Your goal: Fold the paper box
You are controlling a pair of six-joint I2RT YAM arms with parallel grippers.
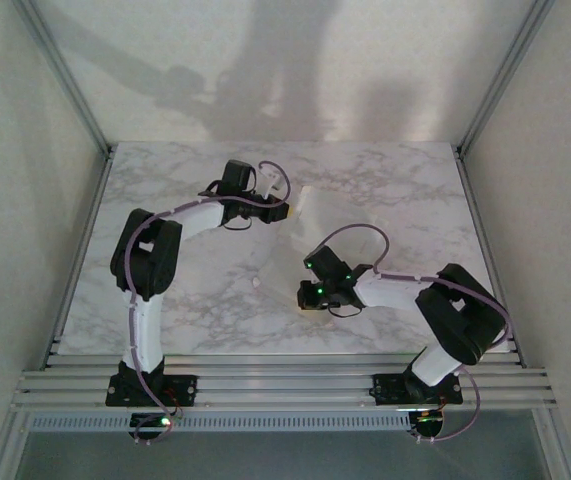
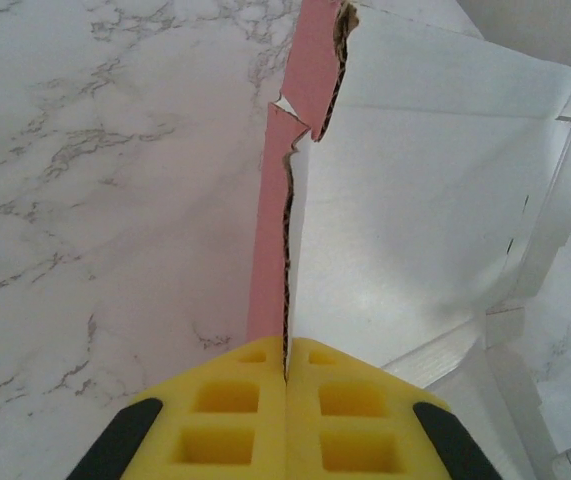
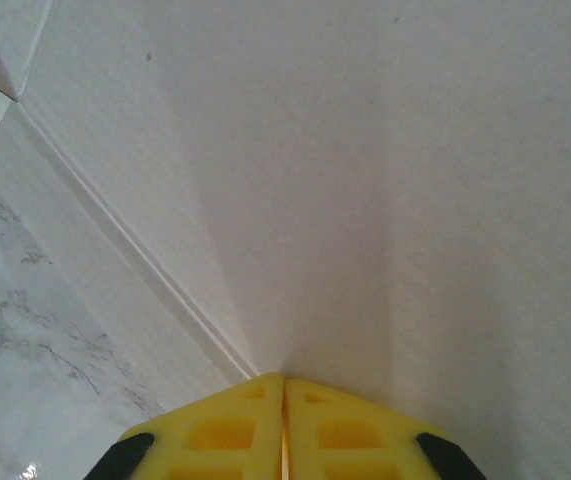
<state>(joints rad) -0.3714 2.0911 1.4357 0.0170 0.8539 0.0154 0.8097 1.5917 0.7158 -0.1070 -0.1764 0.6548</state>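
Scene: Both my arms reach in over the marble table (image 1: 165,200), the left toward its middle and the right nearer the front edge.

Paper box, place: The paper box (image 2: 415,200) is an unfolded cardboard sheet near the middle of the table, right at the tip of my left gripper (image 1: 283,211). From above it is a pale patch on pale marble, and I cannot trace its outline.

Paper box, heading: In the left wrist view its ragged corrugated edge runs straight away from me, and that is its long line there. The pink face is turned left and the off-white face right, so the panel I hold stands on edge rather than lying flat.

Paper box, far side: The off-white panel spreads to the right, with creased borders along its right side reaching down to the table.

Left gripper: Pressed together on that ragged edge, with the cardboard pinched in the seam between the yellow jaws.

Right gripper: My right gripper (image 3: 283,380) is closed tight, with only a hairline seam between the yellow jaws. Their tips meet a broad off-white surface of the box that rises ahead. I cannot tell whether any cardboard is caught between them.

Right wrist detail: A straight crease crosses the sheet from upper left down toward the jaws, with marble beyond it at lower left.
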